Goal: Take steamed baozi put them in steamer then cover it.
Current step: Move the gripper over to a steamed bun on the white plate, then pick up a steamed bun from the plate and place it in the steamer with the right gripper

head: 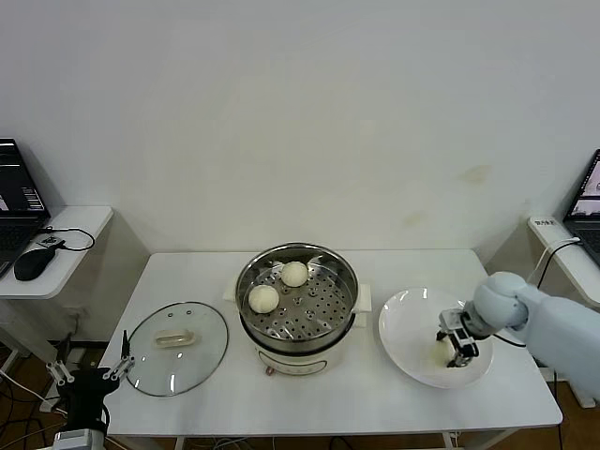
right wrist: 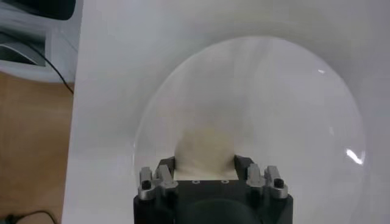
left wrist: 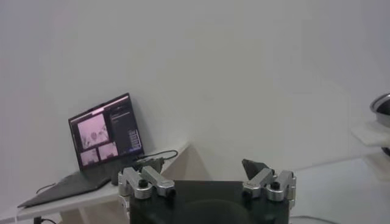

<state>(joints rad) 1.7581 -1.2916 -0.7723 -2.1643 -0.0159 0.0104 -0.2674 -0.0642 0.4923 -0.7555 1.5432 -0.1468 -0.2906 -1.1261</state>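
Two cream-white baozi [head: 294, 274] [head: 263, 298] lie on the perforated tray of the steel steamer [head: 343, 274] at the table's middle. To its right, on the white plate [head: 410, 314], a third baozi [head: 441, 352] [right wrist: 204, 149] sits between the fingers of my right gripper [head: 455, 352] [right wrist: 205, 162], which is shut on it from both sides. The glass cover [head: 178, 348] with its cream handle lies flat on the table left of the steamer. My left gripper [head: 91, 374] [left wrist: 195, 173] is parked off the table's front-left corner, open and holding nothing.
A side desk [head: 66, 246] at the far left carries a laptop [left wrist: 106, 137] and a mouse [head: 35, 262]. Another laptop [head: 591, 202] stands at the far right. The steamer's edge [left wrist: 382, 109] shows in the left wrist view. The wall is close behind the table.
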